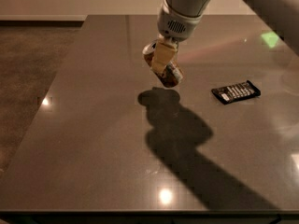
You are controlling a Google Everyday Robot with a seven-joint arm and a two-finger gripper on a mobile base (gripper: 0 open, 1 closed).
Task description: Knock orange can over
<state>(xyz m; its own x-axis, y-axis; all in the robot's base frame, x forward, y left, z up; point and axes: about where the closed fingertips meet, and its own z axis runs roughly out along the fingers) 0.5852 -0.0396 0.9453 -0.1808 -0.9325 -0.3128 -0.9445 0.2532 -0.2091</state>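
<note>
The orange can (171,75) hangs tilted in the air above the dark table (88,134), silver top rim toward the upper left and base toward the lower right. My gripper (161,59) comes down from the top of the camera view and is shut on the can's middle, with a tan finger pad (160,56) across its side. The can's shadow lies on the table just below it, apart from the can.
A flat black packet (236,92) lies on the table to the right of the can. The table's left edge borders a brown floor (28,64). The arm's long shadow runs toward the front right. A green light patch (270,38) sits at the far right.
</note>
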